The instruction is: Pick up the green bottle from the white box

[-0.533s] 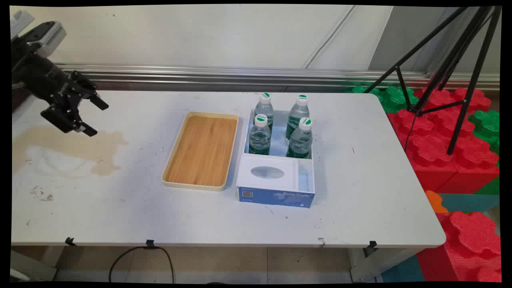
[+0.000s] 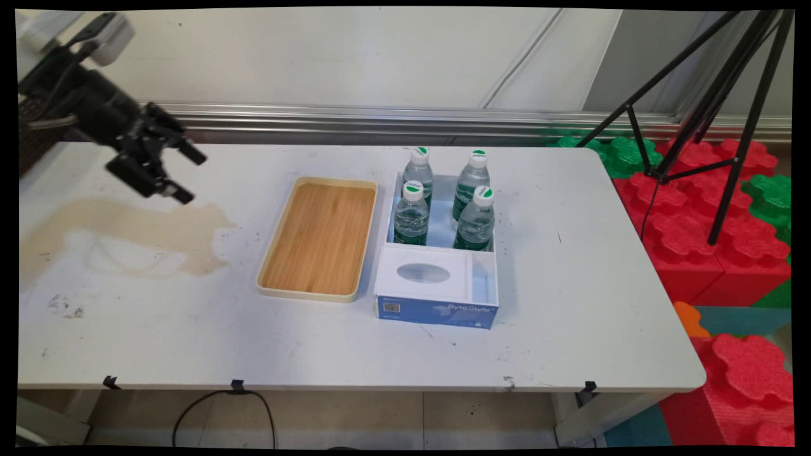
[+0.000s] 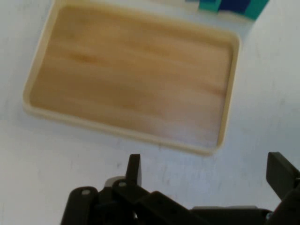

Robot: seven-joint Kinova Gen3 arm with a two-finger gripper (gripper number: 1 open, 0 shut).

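Since half a second ago the tool point(image 2: 188, 175) has shifted right and a bit up, toward the bench's point(image 2: 570, 329) far-left area; nothing else has moved. Tool is open, fingers spread wide with nothing between them, hanging in the air above the bench, tilted down and to the right. Below and around it, the arm's tan shadow point(image 2: 127, 228) spreads across the bench's left part.

Right of the tool, well apart from it, lies the wooden tray point(image 2: 320, 237) with a cream rim, empty, flat on the bench near the middle. In the hand view the tray point(image 3: 131, 75) fills the upper part, ahead of the open fingers point(image 3: 133, 169), not touching them.

Just beside the tray's right edge stands a white box point(image 2: 491, 282) with two sections. Far section holds four water bottles point(image 2: 412, 215), upright, white caps with green marks, two in back and two in front. Near section holds a tissue pack point(image 2: 423, 273), white top with an oval opening; the blue front below it reads "Byte Style". A sliver of blue and teal point(image 3: 234, 7) shows at the top of the hand view, past the tray's far rim.

Far right, off the bench: a black tripod point(image 2: 716, 95) and red and green foam blocks point(image 2: 697, 209) on the floor.
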